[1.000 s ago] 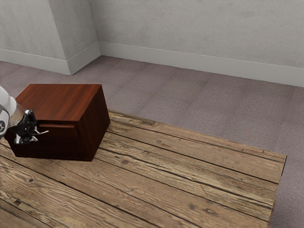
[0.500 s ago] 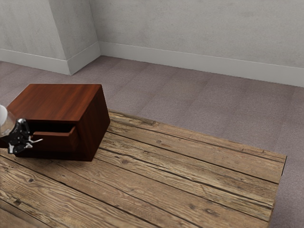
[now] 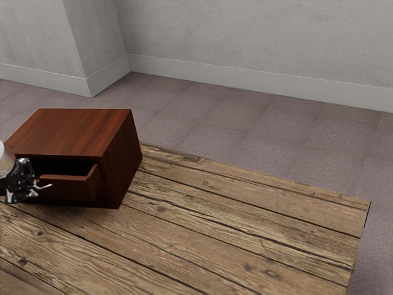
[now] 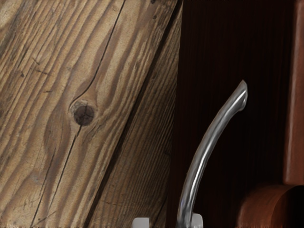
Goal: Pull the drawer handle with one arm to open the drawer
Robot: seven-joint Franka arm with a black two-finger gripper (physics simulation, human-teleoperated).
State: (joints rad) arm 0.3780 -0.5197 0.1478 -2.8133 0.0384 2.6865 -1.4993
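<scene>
Drawer (image 3: 69, 184) slid further out, gripper (image 3: 29, 183) at handle (image 4: 208, 142)

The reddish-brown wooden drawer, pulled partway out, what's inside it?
The reddish-brown wooden drawer shows a dark shadowed hollow, nothing visible in it. The matching wooden cabinet covers most of its inside, so contents cannot be told.
</scene>
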